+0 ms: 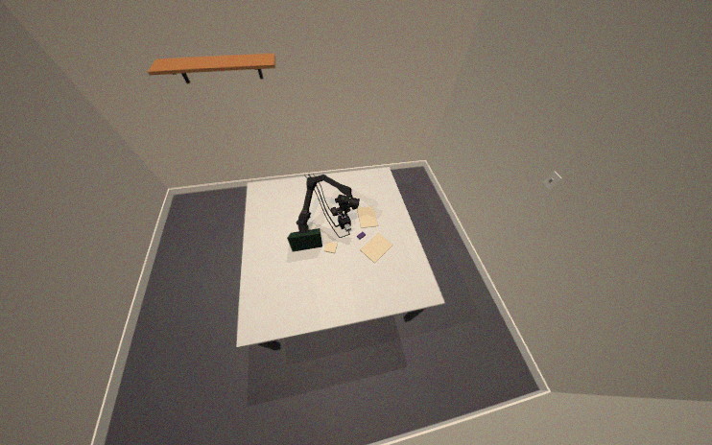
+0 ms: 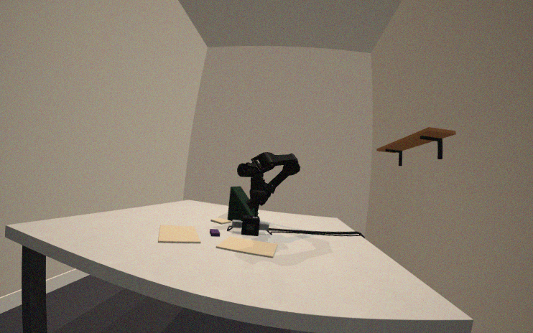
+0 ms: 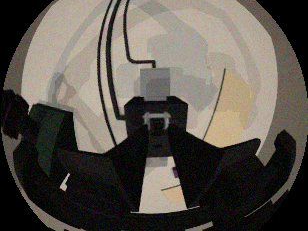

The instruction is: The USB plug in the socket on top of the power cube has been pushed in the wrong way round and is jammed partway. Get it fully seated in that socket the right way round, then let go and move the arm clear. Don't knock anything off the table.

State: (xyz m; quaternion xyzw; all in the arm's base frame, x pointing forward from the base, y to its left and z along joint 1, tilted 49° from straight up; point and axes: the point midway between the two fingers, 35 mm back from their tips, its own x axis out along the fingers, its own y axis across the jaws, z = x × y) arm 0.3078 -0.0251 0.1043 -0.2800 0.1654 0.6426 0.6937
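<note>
The black power cube (image 1: 344, 222) (image 2: 250, 227) (image 3: 134, 110) stands on the white table (image 1: 336, 293) (image 2: 129, 255). In the wrist view a small dark square with a pale grey outline, likely the USB plug (image 3: 157, 124) in the socket, shows on top of the cube. Which way round it is and how deep it sits cannot be told. My gripper (image 3: 158, 128) points down at the cube, its fingers open a little, one tip on either side of the plug, with a narrow gap between them. In the top and exterior views the fingertips are too small to judge.
A grey block (image 3: 155, 83) with a cable sits against the cube. Black cables (image 2: 314, 232) (image 3: 99, 64) run across the table. A dark green block (image 1: 304, 241) (image 2: 236, 204) (image 3: 49, 130), a purple block (image 1: 361, 235) (image 2: 214, 232) and yellow cards (image 1: 376, 247) (image 2: 178, 234) lie around.
</note>
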